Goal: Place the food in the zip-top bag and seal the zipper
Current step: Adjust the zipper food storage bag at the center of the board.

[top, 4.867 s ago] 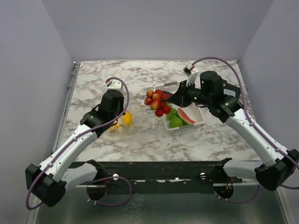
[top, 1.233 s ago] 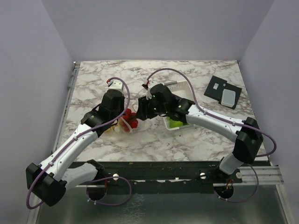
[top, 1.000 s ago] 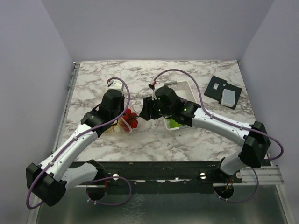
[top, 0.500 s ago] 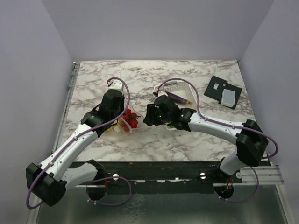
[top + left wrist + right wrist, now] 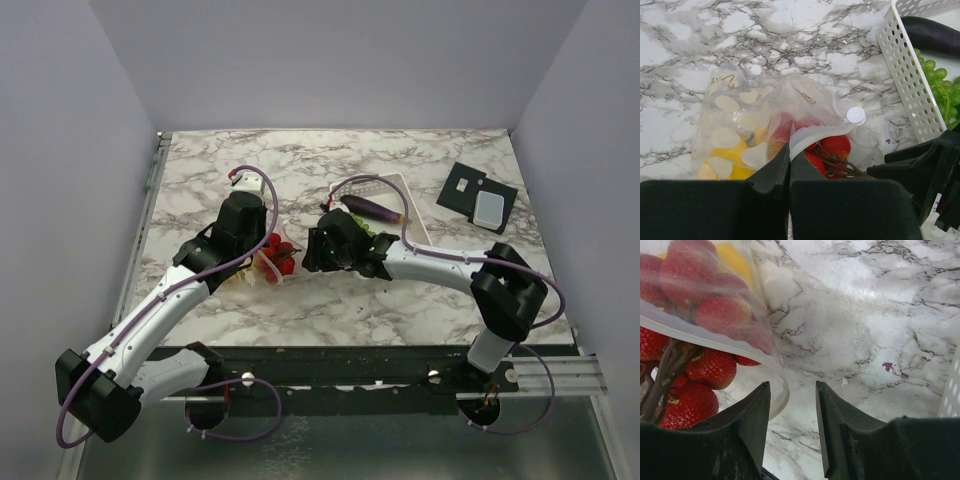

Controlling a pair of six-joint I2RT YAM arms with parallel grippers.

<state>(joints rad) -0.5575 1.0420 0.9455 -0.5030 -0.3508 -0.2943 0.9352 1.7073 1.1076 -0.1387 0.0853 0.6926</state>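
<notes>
The zip-top bag (image 5: 765, 115) lies on the marble and holds yellow pieces (image 5: 730, 155) and the red strawberry cluster (image 5: 832, 150). My left gripper (image 5: 789, 150) is shut on the white zipper strip (image 5: 820, 134) at the bag's mouth. From above, the bag (image 5: 272, 258) sits between my two grippers. My right gripper (image 5: 792, 390) is open just right of the mouth. Its left finger (image 5: 747, 420) is beside the bag's lower lip (image 5: 780, 390), with the lip's edge between the fingers. The red fruit (image 5: 710, 367) shows at the left. The eggplant (image 5: 375, 208) and green pieces (image 5: 935, 85) lie in the basket.
The white perforated basket (image 5: 905, 70) stands right of the bag, its near wall close to my right arm (image 5: 440, 265). A black device (image 5: 478, 198) lies at the far right. The table's metal rail (image 5: 150, 190) runs along the left edge.
The strawberry cluster, held over the basket earlier, now lies in the bag. Over the last second my right gripper drew back from the mouth toward the near side, its jaws narrowing slightly. The left arm stayed put.
</notes>
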